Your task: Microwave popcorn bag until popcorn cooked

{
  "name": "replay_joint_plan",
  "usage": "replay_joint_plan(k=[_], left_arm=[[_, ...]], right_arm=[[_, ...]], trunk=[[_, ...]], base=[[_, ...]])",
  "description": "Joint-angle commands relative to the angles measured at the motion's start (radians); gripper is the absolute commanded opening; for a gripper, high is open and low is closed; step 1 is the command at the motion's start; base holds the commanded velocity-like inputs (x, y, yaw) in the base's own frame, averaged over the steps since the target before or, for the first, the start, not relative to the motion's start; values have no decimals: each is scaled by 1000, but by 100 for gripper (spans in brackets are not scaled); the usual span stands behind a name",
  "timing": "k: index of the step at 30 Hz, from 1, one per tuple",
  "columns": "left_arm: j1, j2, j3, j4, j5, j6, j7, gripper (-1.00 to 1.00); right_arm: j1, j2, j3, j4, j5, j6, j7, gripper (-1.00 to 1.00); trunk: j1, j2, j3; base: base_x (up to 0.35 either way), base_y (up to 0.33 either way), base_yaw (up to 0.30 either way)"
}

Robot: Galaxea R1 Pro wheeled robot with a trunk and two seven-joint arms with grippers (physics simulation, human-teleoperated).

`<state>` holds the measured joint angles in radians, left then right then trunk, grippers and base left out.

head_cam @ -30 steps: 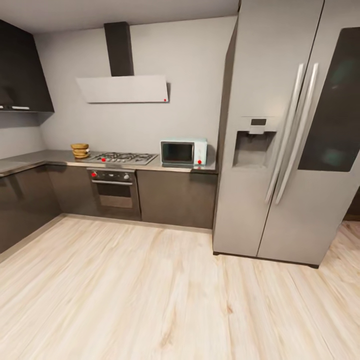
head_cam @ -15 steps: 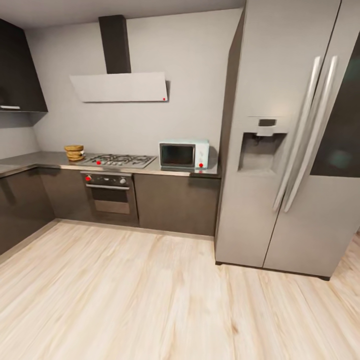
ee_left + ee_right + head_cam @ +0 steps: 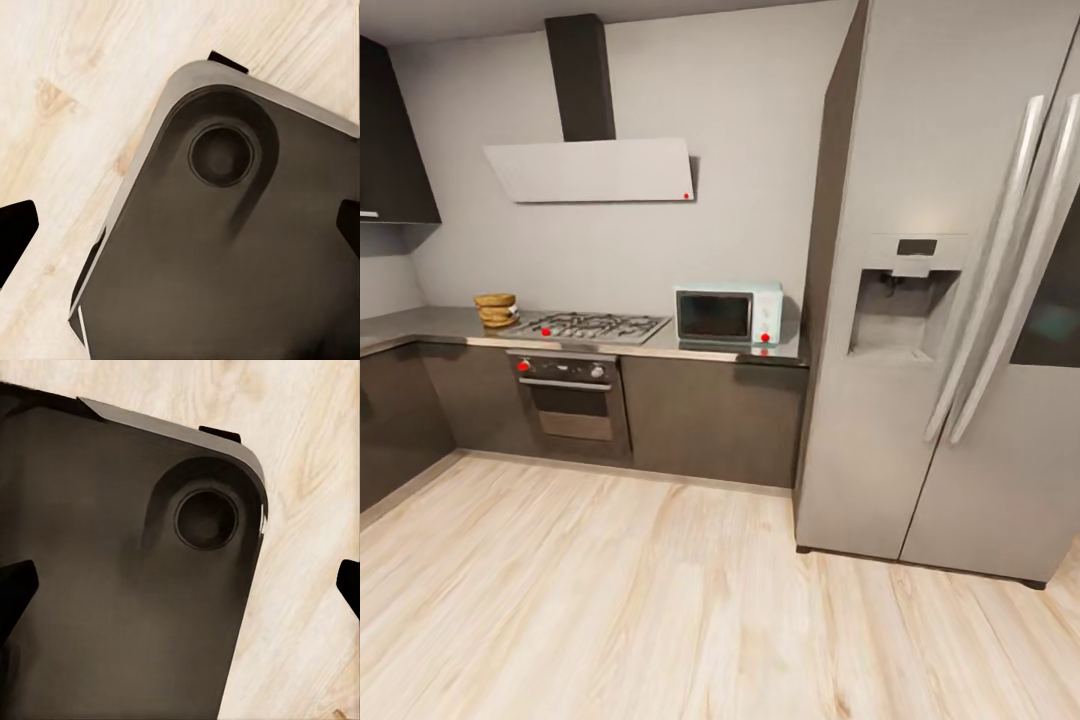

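Note:
The tan-brown popcorn bag (image 3: 495, 310) sits slumped on the grey countertop (image 3: 420, 323), left of the gas hob. Farther right on that worktop stands the pale mint-blue microwave (image 3: 727, 315), its dark door closed, beside the fridge. My left gripper (image 3: 180, 232) is open with nothing between its dark fingertips (image 3: 15, 234), and it hangs over my own dark base and the wood floor. In the right wrist view, my right gripper (image 3: 180, 589) is likewise open and empty, fingertips (image 3: 15, 592) wide apart above the base. Both grippers are far from the counter.
A big steel fridge (image 3: 950, 300) fills the right side and juts out past the cabinets. A gas hob (image 3: 590, 326) with a built-in oven (image 3: 570, 400) sits under a white slanted hood (image 3: 590, 170). Pale wood floor (image 3: 660, 600) stretches between me and the cabinets.
The whole head view has shifted: the fridge and counter appear larger and nearer, so the camera moved forward. Nothing in the kitchen itself has moved.

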<state>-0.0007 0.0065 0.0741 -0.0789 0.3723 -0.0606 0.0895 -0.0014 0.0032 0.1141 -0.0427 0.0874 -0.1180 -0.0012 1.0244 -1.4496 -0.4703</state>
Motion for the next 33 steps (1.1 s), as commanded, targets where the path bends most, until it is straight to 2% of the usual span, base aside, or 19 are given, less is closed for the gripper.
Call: replay_joint_plan(k=[1,17,24,33], left_arm=[[0,0,7,0,-3,-2,1,100],[0,0,7,1,-3,-7,1,100],[0,0,7,1,-3,-11,1,100],[0,0,7,0,-3,-7,0,100]], right_arm=[[0,0,1,0,9,-2,0,100],[0,2,-1,0,8,-3,0,100],[0,6,-2,0,7,-2,0,100],[0,0,0,0,9,1,6,100]], trunk=[[1,0,-1],[1,0,-1],[1,0,-1],[1,0,-1]], base=[[329,0,0],[329,7,-4],[329,114,-188],[317,184,-17]])
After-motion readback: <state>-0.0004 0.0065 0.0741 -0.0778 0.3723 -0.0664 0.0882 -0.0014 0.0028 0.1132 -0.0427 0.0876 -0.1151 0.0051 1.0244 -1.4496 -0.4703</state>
